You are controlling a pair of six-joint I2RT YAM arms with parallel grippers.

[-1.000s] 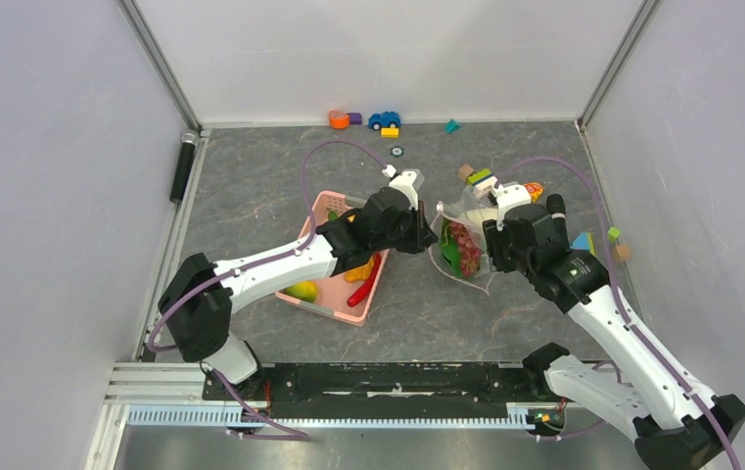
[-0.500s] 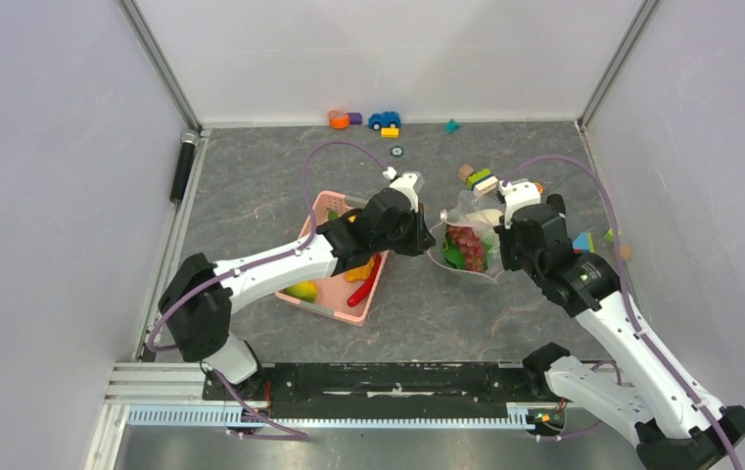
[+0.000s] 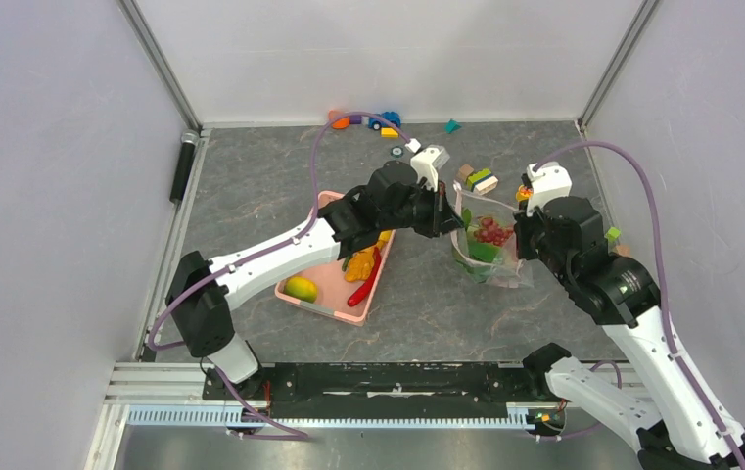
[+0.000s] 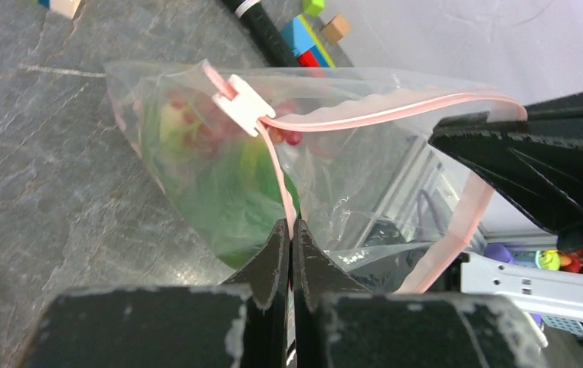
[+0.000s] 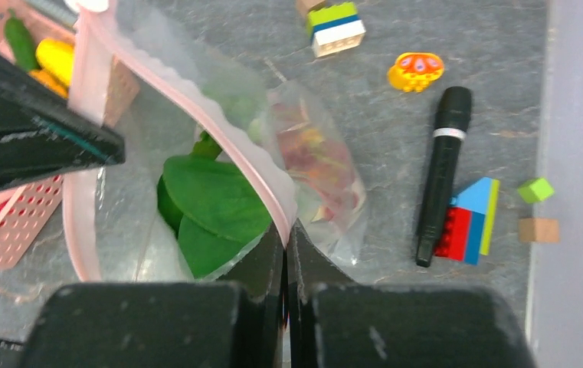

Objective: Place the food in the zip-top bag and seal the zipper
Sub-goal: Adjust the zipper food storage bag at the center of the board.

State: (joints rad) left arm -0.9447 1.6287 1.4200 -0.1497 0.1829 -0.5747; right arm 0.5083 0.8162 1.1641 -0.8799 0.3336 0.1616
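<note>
Between my arms, zip-top bag (image 3: 493,257) held, mouth open, bok choy (image 5: 213,201) inside, red cluster (image 5: 315,165) maybe grapes. Left gripper (image 4: 289,230) clamped on zipper (image 4: 365,115) at bag's 9 o'clock; right gripper (image 5: 286,230) clamped on it at 3 o'clock.

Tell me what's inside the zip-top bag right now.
Through the clear zip-top bag, broad green leaves and a cluster of reddish pieces show. Whatever lies beneath the leaves is covered.

White-shelled arms (image 3: 270,258) with black joints, looping purple cables (image 3: 312,171); left tool (image 4: 289,225) and right tool (image 5: 286,228) matte black, scuffed edges
</note>
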